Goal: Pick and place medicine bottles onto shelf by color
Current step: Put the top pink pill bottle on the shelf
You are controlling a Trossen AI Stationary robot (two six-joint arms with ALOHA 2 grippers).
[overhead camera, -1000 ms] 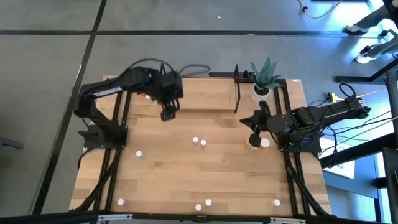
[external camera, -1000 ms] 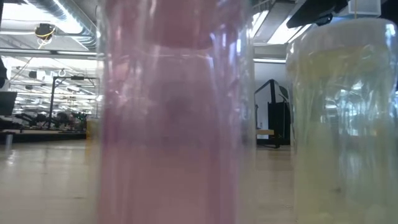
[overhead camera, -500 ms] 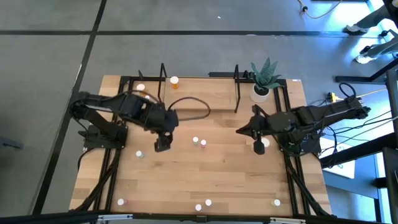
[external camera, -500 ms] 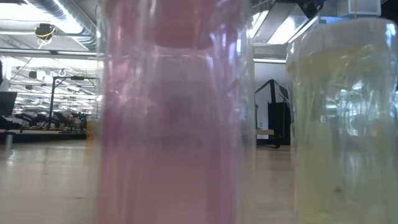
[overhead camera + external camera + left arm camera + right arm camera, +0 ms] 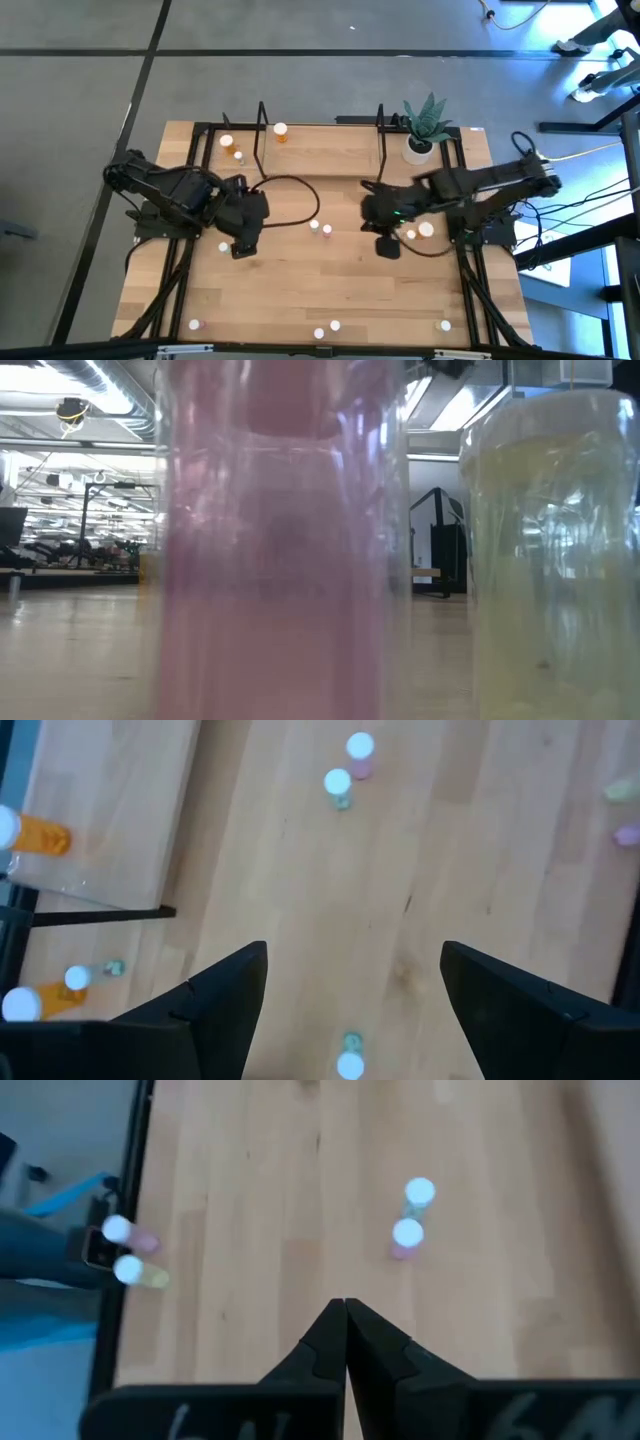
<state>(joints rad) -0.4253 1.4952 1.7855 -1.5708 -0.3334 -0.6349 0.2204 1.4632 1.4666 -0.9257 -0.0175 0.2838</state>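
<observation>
Two white-capped bottles (image 5: 320, 227), one pink, one greenish, stand upright, caps up, at frame centre. Left gripper (image 5: 242, 247) hangs left of them, fingers spread; right gripper (image 5: 388, 245), pinched together, sits right.

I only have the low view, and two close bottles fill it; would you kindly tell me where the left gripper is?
Observer: The left gripper is open above the table, with a green bottle near its fingers.
Operator: And the right gripper?
Observer: The right gripper is shut and empty, facing a pink bottle mid-table.
Operator: Is anything on the shelf?
Observer: An orange bottle is on the shelf.
</observation>
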